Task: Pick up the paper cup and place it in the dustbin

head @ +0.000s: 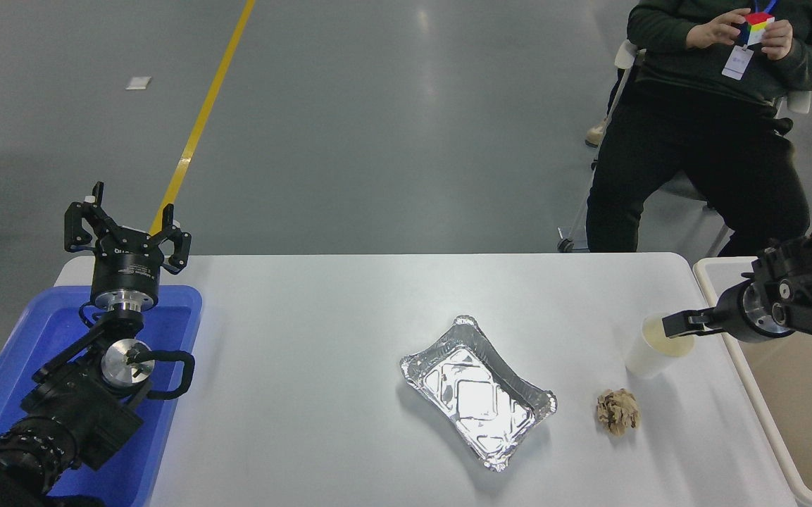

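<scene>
Fingers of the right gripper (675, 326) reach over the paper cup's (648, 355) rim; I cannot tell their spread. That cup stands upright just left of the dustbin (712, 296). Straddle the wall, pinch gently. Left gripper (126, 229) is parked, splayed.

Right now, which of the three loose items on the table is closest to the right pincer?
The paper cup: the right pincer is at its rim. The crumpled paper ball and foil tray lie farther off.
</scene>
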You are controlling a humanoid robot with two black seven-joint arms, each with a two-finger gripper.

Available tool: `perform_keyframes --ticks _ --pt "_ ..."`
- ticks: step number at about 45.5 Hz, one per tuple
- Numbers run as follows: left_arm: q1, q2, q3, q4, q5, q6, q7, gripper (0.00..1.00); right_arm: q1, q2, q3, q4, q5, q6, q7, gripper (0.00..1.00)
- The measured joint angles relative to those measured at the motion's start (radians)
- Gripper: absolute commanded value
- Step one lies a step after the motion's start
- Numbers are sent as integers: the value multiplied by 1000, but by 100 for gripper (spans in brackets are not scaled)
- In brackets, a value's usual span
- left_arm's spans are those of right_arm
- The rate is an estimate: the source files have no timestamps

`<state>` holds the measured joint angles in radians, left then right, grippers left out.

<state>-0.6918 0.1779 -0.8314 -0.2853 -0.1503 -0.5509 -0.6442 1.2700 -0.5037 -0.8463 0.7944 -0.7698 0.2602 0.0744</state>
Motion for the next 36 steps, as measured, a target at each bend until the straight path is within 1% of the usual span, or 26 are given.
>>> perform_keyframes --ticks 6,10,12,13,14,22,36 --pt "0 0 0 0 0 0 0 99 -25 10 2 -22 0 -12 1 52" --pt "0 0 0 0 0 0 0 99 -38 13 2 -31 0 -16 2 31" --pt "0 0 0 0 0 0 0 99 -43 15 2 -35 -1 -18 4 22" --pt "0 0 0 0 0 0 0 99 -45 15 2 -36 -1 -19 6 13" --pt "0 0 0 0 0 0 0 99 -47 16 2 -38 -2 -20 9 0" --pt "0 0 0 0 0 0 0 99 -58 20 3 -45 -4 -23 22 0" --pt "0 0 0 0 0 0 0 99 -59 24 4 -49 -6 -27 29 0"
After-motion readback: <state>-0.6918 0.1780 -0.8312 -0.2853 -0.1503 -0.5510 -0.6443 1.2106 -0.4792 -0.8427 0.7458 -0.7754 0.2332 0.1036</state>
